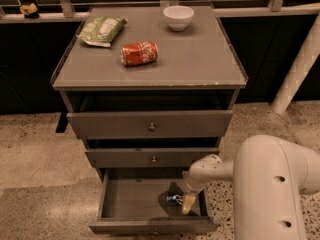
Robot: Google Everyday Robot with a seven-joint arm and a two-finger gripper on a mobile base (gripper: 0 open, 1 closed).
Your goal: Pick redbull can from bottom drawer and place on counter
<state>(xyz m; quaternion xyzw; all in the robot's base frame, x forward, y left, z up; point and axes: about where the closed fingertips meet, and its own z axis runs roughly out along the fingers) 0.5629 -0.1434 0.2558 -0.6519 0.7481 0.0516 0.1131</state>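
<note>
The bottom drawer (115,199) is pulled open at the base of the cabinet. The redbull can (173,199), small, blue and silver, lies on the drawer floor near its right side. My gripper (186,203) reaches down into the drawer from the right, its pale fingertip right beside the can, on the can's right. The white arm comes in from the lower right. The counter (200,54) is the flat grey top of the cabinet.
On the counter lie an orange-red soda can (139,53) on its side, a green snack bag (102,30) and a white bowl (178,17). Two shallower drawers (150,126) are partly open above. A white post (300,66) stands at right.
</note>
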